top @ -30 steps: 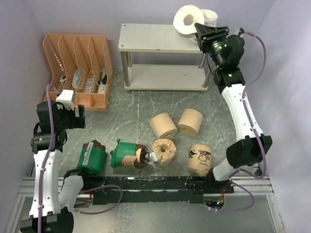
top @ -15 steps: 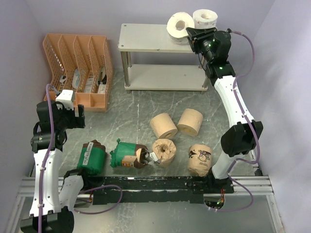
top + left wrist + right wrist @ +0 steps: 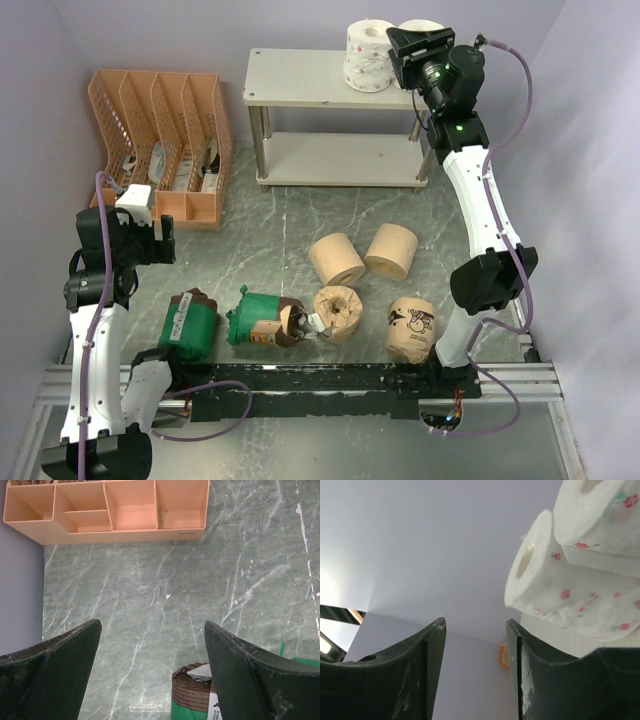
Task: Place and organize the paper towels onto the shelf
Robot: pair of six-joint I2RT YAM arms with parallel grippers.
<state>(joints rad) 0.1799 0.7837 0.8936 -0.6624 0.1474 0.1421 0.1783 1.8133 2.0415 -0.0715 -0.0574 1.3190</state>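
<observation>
Two white red-specked paper towels stand on the right end of the shelf's top board (image 3: pixel 295 78): one (image 3: pixel 366 55) (image 3: pixel 560 592) just left of my right gripper (image 3: pixel 398 50) (image 3: pixel 476 625), the other (image 3: pixel 421 26) (image 3: pixel 602 507) behind it. The right gripper's jaws are open and empty, with both rolls off to one side of its fingers. On the table lie three tan rolls (image 3: pixel 337 258) (image 3: pixel 391 250) (image 3: pixel 338 312), a brown cartoon-print roll (image 3: pixel 412 328) and two green-wrapped rolls (image 3: pixel 190 322) (image 3: pixel 258 318). My left gripper (image 3: pixel 150 235) (image 3: pixel 152 630) hangs wide open above one green roll (image 3: pixel 200 695).
An orange perforated file organizer (image 3: pixel 160 145) (image 3: pixel 110 510) stands at the left, beside the shelf. The shelf's lower board (image 3: pixel 340 158) is bare. Walls close in the table at the back and on both sides.
My right gripper lowered the white roll onto the shelf's top board beside the other white roll, then opened and let it go. The left arm has not moved.
</observation>
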